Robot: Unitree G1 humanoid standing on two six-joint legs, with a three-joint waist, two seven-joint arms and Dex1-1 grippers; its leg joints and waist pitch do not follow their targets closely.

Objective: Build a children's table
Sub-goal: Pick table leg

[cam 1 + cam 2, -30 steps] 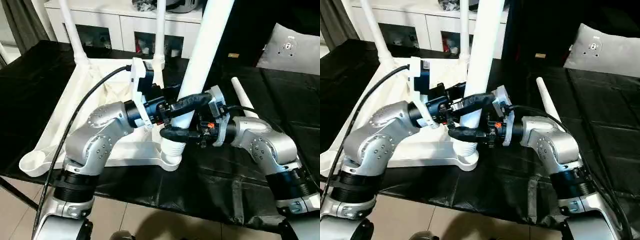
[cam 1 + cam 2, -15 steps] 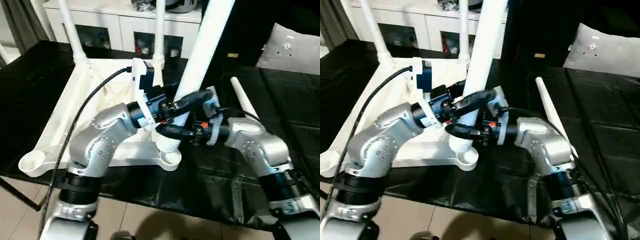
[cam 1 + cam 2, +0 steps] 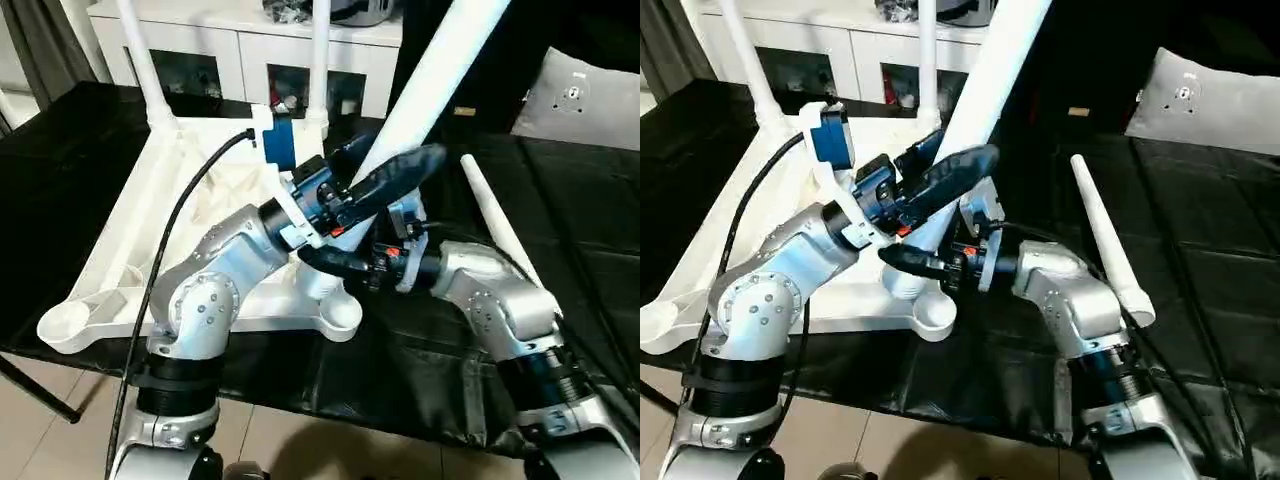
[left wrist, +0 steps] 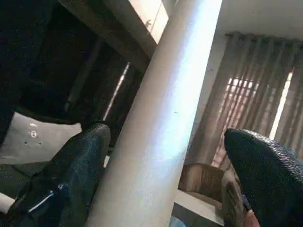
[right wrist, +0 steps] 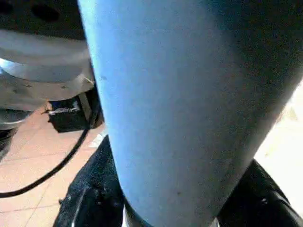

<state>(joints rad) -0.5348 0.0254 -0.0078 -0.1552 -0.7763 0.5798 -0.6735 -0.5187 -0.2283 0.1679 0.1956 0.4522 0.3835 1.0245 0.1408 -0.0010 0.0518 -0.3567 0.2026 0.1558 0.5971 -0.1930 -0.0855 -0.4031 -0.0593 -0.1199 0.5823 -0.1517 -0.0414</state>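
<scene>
Black-covered tabletop [image 3: 80, 190] carries the white table top [image 3: 150, 225], lying underside up (ribs and round corner sockets visible). A loose white leg [image 3: 1102, 240] lies flat on the cover just beside it, to its right. Grey cushion [image 3: 580, 100] rests at the far right.

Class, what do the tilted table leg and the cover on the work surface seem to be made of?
Tilted table leg: probably plastic; smooth, uniform white, soft sheen, seamless taper. Work surface cover: apparently thin black plastic sheeting or glossy fabric; it wrinkles and catches glare.
</scene>
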